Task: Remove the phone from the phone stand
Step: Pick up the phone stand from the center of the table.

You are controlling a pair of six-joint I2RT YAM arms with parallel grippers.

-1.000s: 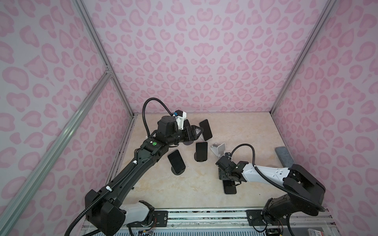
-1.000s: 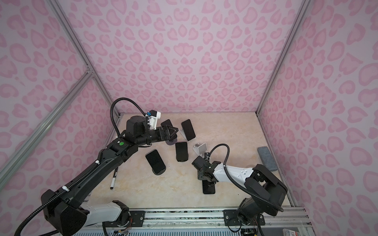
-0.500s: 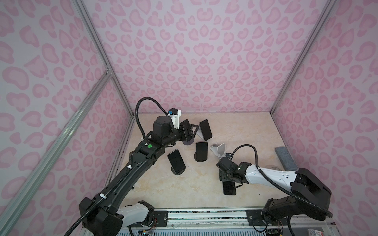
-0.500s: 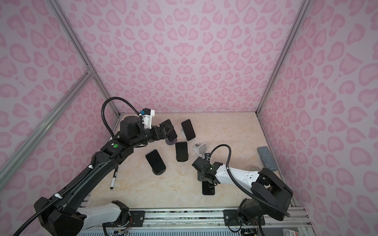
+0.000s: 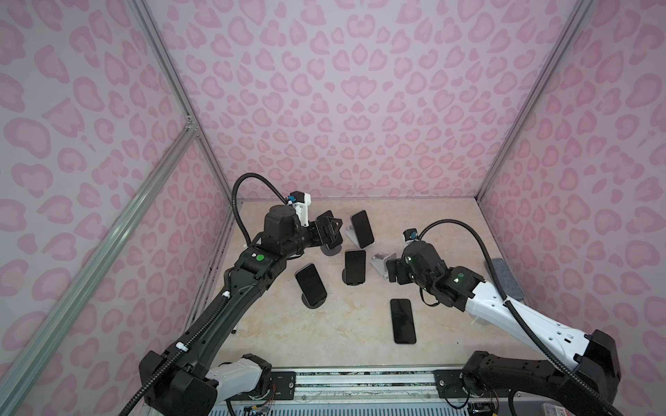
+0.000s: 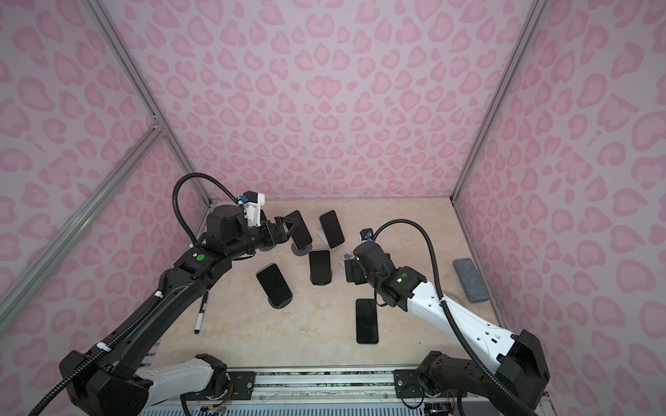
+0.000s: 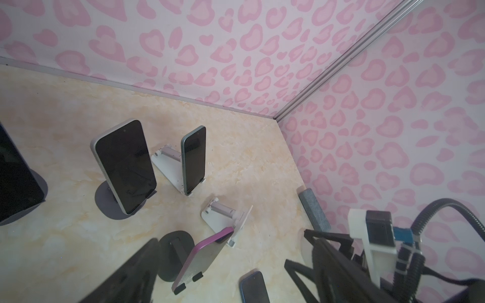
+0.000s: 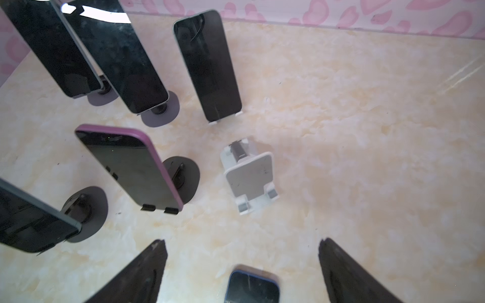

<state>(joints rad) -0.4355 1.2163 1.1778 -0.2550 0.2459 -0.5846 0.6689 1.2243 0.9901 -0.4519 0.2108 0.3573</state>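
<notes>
On your worktop (image 5: 432, 223), one phone (image 5: 403, 320) lies flat; five more sit on stands (image 5: 316, 303); left pincer (image 6: 290, 227) and right pincer (image 8: 242, 240) gape empty.

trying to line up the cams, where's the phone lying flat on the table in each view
Top view: flat phone lies in front of the empty white stand.
Top view: same spot.
Left wrist: the phone is to the right of the purple phone, partly cut off.
Right wrist: the phone is between the open right gripper's fingers, partly cut off.
Shared landmark: the white stand.
</notes>
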